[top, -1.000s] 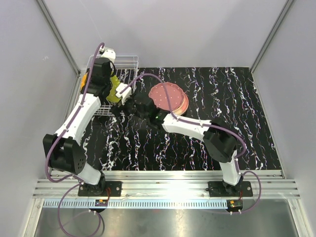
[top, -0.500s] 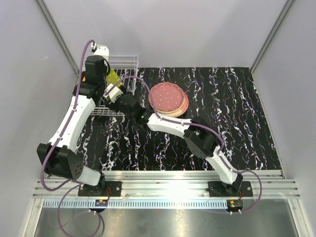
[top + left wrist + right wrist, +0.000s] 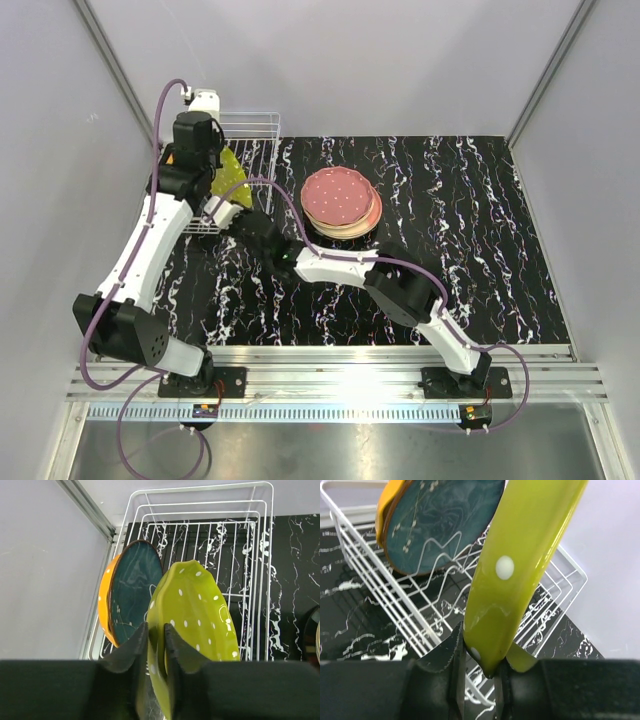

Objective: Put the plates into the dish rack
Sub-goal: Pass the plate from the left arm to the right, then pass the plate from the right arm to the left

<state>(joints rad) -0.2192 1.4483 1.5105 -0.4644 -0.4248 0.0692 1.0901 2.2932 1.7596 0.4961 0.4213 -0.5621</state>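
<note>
A green plate with white dots (image 3: 229, 172) (image 3: 195, 610) (image 3: 530, 545) stands on edge over the white wire dish rack (image 3: 255, 125) (image 3: 260, 555) (image 3: 380, 585). My left gripper (image 3: 214, 166) (image 3: 156, 630) is shut on its upper rim. From the table side my right gripper (image 3: 233, 207) (image 3: 481, 645) is shut on the lower rim. A teal plate with an orange back (image 3: 132, 590) (image 3: 440, 520) stands in the rack behind it. A stack of plates with a pink dotted one on top (image 3: 341, 200) lies on the table.
The rack sits in the far left corner against the grey wall (image 3: 90, 150) and a metal frame post (image 3: 87, 507). The black marbled mat (image 3: 450, 230) spreads to the right of the pink stack.
My right gripper has reached left to the rack and closed on the green plate's lower rim. My left arm has shifted a little back and left with the plate.
</note>
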